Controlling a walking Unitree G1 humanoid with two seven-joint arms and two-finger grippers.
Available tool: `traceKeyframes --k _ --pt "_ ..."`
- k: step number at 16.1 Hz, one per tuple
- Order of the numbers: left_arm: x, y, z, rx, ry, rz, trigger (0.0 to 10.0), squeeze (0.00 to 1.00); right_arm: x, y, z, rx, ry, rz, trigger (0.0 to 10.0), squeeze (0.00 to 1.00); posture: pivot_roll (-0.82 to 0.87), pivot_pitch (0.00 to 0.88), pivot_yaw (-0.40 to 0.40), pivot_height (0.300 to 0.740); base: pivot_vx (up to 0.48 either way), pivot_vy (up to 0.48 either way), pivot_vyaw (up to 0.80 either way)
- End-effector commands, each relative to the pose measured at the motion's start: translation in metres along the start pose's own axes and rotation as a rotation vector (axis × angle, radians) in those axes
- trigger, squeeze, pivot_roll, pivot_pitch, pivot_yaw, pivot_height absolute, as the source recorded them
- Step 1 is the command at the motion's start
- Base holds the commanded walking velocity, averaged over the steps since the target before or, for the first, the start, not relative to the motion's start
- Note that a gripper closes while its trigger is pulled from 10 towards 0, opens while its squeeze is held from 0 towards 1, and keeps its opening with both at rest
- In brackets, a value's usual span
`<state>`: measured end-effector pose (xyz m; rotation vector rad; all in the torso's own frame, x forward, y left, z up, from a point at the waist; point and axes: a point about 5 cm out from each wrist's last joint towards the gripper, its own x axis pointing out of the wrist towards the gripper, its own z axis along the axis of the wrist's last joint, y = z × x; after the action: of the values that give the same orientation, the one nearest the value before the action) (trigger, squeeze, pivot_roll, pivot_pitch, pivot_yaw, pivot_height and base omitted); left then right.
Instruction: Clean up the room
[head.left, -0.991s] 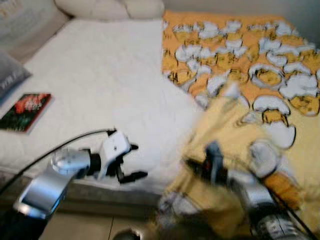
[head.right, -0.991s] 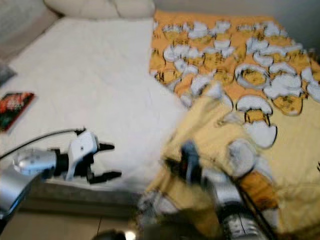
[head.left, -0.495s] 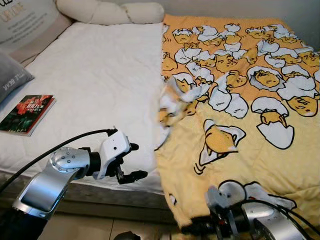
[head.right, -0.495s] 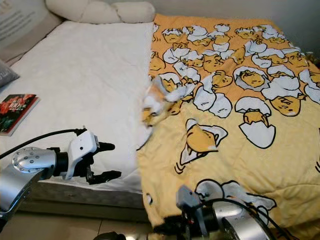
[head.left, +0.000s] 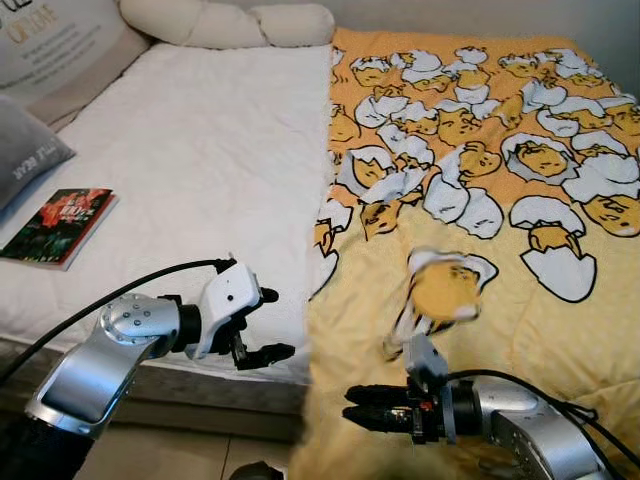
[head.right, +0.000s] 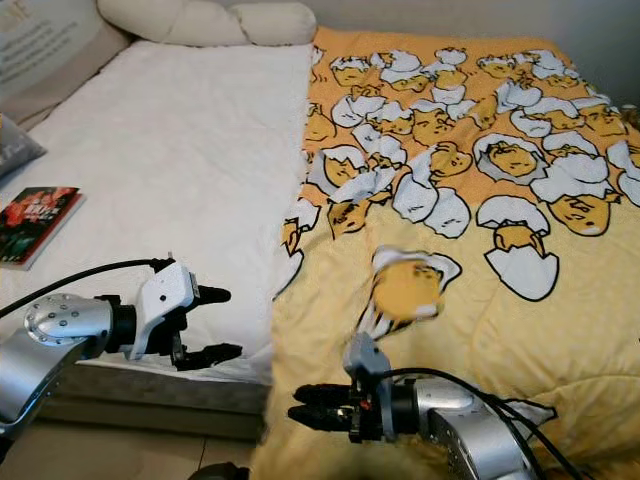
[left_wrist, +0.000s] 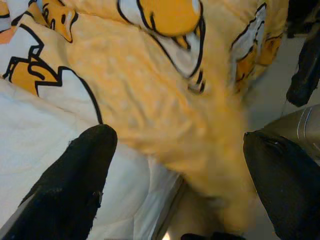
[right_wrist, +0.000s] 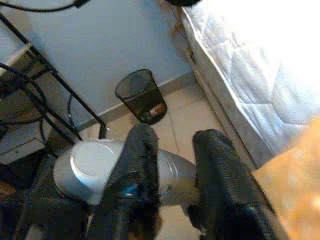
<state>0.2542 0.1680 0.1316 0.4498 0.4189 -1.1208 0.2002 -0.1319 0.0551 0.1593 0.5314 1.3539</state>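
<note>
The yellow blanket (head.left: 480, 200) with its egg cartoon print covers the robot's right half of the bed, its long axis running from the foot edge near the robot up toward the pillows (head.left: 230, 22). Its inner edge runs roughly up the middle of the mattress, and the near corner hangs over the foot of the bed. The white sheet (head.left: 200, 170) on the left half lies bare, apart from a book (head.left: 58, 227) near the left edge and a grey cushion (head.left: 25, 155) beside it.

The right gripper (head.left: 372, 415) hovers low at the foot of the bed, just in front of the blanket's draped near corner, pointing toward the robot's left. Its fingers stand slightly apart and hold nothing (the right wrist view shows both black fingers with a gap between them, a waste bin (right_wrist: 141, 96) on the floor beyond). The left gripper (head.left: 268, 325) is at the foot edge of the white sheet, its fingers spread wide and empty, and the blanket's inner edge lies just to its right.

The blanket's print near the right gripper is smeared, so the cloth may be moving there. Both grippers are close to the loose near edge; the left one faces it most directly.
</note>
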Motion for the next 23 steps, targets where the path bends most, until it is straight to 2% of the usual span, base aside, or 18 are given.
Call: traceKeyframes --k 1,2,3,4,5,7,10,11,13,15,16,17,18,20,23 --pt "-0.003 0.001 0.000 0.010 0.005 -0.001 10.0 1.00 0.001 -0.002 0.004 -0.018 -0.008 -0.021 10.0 1.00 0.05 0.033 0.060 0.740 0.000 0.000 0.00" --pt "-0.003 0.000 0.000 0.010 0.006 -0.001 10.0 1.00 0.002 -0.003 0.005 -0.018 -0.009 -0.034 10.0 1.00 0.05 0.035 0.058 0.740 0.000 0.000 0.00" --pt "-0.003 0.001 -0.001 0.008 0.009 0.001 10.0 1.00 0.009 -0.017 0.007 -0.031 -0.025 -0.164 10.0 1.00 0.06 0.036 0.057 0.740 0.000 0.000 0.00" --pt "-0.003 0.001 -0.001 0.007 0.009 0.002 10.0 1.00 0.010 -0.020 0.007 -0.034 -0.026 -0.191 10.0 1.00 0.06 0.036 0.057 0.740 0.000 0.000 0.00" --pt "-0.003 0.001 -0.002 0.000 0.009 0.011 10.0 1.00 0.017 -0.031 0.010 -0.033 -0.054 -0.319 10.0 1.00 0.06 0.034 0.054 0.740 0.000 0.000 0.00" --pt "-0.003 0.000 -0.003 -0.011 0.008 0.023 10.0 1.00 0.024 -0.041 0.012 -0.023 -0.067 -0.454 10.0 1.00 0.06 0.033 0.051 0.740 0.000 0.000 0.00" --pt "0.000 -0.003 -0.005 -0.021 0.003 0.034 10.0 1.00 0.037 -0.069 0.018 0.042 -0.111 -0.804 10.0 1.00 0.06 0.033 0.055 0.740 0.000 0.000 0.00" --pt "0.001 -0.003 -0.006 -0.024 0.000 0.048 10.0 1.00 0.039 -0.071 0.020 0.065 -0.141 -0.837 10.0 1.00 0.06 0.017 0.057 0.740 0.000 0.000 0.00" --pt "0.005 -0.001 -0.009 -0.078 -0.046 0.153 10.0 1.00 0.038 -0.066 0.028 0.082 -0.231 -0.878 10.0 1.00 0.04 0.000 0.059 0.740 0.000 0.000 0.00" --pt "0.009 0.007 -0.011 -0.179 -0.128 0.359 10.0 1.00 0.022 -0.061 0.035 0.072 -0.313 -0.965 10.0 1.00 0.00 0.000 0.067 0.740 0.000 0.000 0.00" --pt "0.008 0.009 -0.011 -0.210 -0.146 0.429 10.0 1.00 0.014 -0.057 0.039 0.069 -0.347 -0.992 10.0 0.81 -0.01 0.000 0.069 0.740 0.000 0.000 0.00" --pt "0.007 0.011 -0.010 -0.262 -0.172 0.533 10.0 1.00 0.001 -0.051 0.042 0.071 -0.396 -1.036 10.0 0.00 -0.03 0.000 0.083 0.740 0.000 0.000 0.00" --pt "0.007 0.013 -0.010 -0.298 -0.190 0.603 10.0 1.00 -0.012 -0.045 0.041 0.075 -0.433 -1.086 10.0 0.00 -0.04 0.000 0.090 0.740 0.000 0.000 0.00" --pt "0.010 0.011 -0.009 -0.304 -0.199 0.652 10.0 1.00 -0.024 -0.042 0.034 0.091 -0.451 -1.157 10.0 0.00 -0.04 0.000 0.096 0.740 0.000 -0.249 0.00" --pt "0.007 0.016 -0.006 -0.313 -0.213 0.737 10.0 1.00 -0.033 -0.036 0.021 0.148 -0.466 -1.256 10.0 0.00 -0.05 0.000 0.100 0.740 0.000 -0.255 0.00"
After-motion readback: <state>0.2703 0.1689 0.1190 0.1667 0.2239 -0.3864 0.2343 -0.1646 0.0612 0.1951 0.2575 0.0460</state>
